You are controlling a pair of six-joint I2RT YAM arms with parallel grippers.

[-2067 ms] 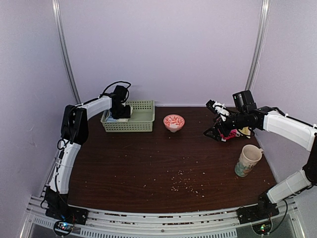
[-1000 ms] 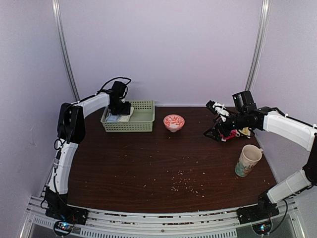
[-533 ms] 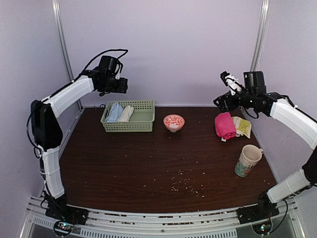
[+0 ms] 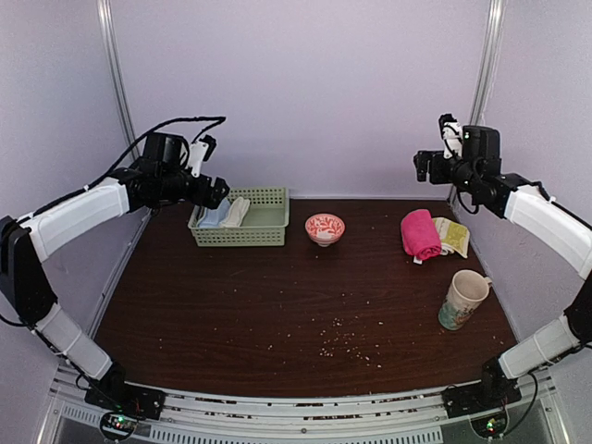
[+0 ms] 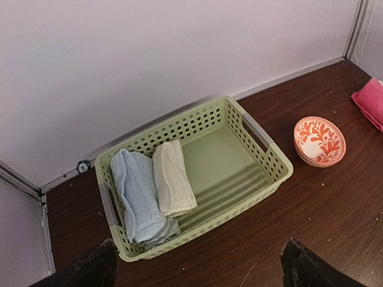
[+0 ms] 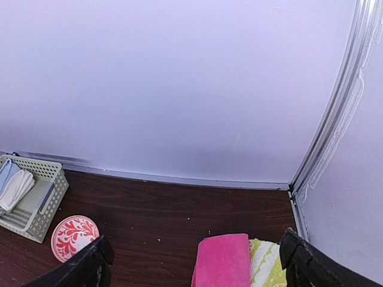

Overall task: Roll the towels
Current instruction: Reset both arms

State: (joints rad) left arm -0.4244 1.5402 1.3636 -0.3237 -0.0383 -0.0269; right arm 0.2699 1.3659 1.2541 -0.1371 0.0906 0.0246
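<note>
A green basket (image 4: pixel 242 239) at the back left holds a folded blue towel (image 4: pixel 214 215) and a cream towel (image 4: pixel 237 212), also in the left wrist view, blue (image 5: pixel 139 197) and cream (image 5: pixel 173 178). A pink towel (image 4: pixel 420 234) lies folded at the back right beside a yellow-green towel (image 4: pixel 453 236); both show in the right wrist view, pink (image 6: pixel 222 262) and yellow-green (image 6: pixel 266 266). My left gripper (image 4: pixel 215 192) is open and empty, raised above and left of the basket. My right gripper (image 4: pixel 424 166) is open and empty, high above the pink towel.
A red-patterned bowl (image 4: pixel 325 228) stands right of the basket. A mug (image 4: pixel 462 299) stands near the right edge in front of the towels. Crumbs (image 4: pixel 342 338) are scattered on the table's middle. Walls close the back and sides.
Both arms have risen. The left gripper came up out of the basket, leaving two towels there. The right gripper moved away from the pink towel and lifted toward the back wall.
</note>
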